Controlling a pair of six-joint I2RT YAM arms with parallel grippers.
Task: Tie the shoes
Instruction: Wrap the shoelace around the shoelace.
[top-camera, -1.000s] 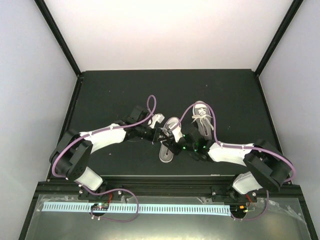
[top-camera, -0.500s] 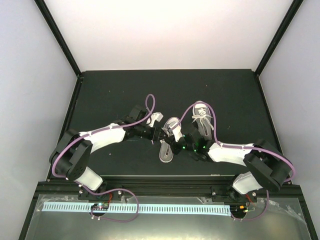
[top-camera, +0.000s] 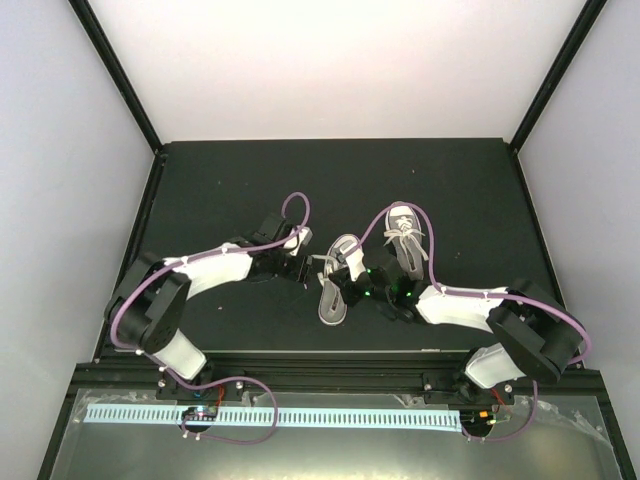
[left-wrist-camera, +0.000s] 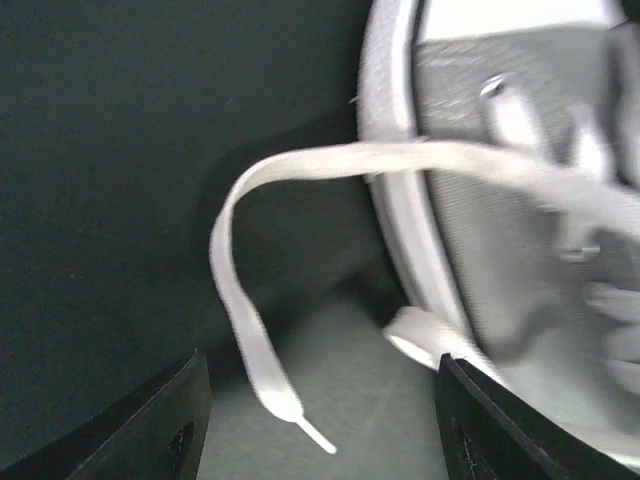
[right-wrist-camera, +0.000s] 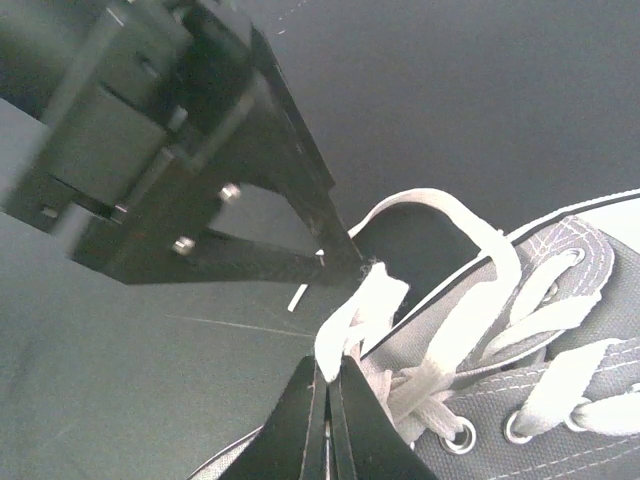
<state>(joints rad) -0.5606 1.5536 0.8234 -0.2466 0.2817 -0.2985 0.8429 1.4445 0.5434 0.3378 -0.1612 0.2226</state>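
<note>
Left gripper (left-wrist-camera: 320, 368): released, jaws wide apart, nothing between the pads.
Loose lace (left-wrist-camera: 238, 300): it hangs just ahead of the left gripper, inside the gap, nearer to its left finger (left-wrist-camera: 150, 425); the tip points down toward the table (top-camera: 220, 180).
Lace axis: from the tip it goes up, bends, then runs sideways across the left wrist view to the near shoe (left-wrist-camera: 500, 250).
Right gripper (right-wrist-camera: 328, 378): clenched on a fold of lace (right-wrist-camera: 352, 312) just beside the eyelets.
Near shoe, place: on the table between the two grippers, its long axis running away from the bases with a slight lean to the right; the left gripper is just beside it.
Far shoe (top-camera: 402, 232): beyond the right arm, not held; I cannot tell whether it is tied.
Nearer arm: the left one, for the loose lace.
Coming move, my judgement: the left gripper should advance a little and close across the hanging part, not along it.
</note>
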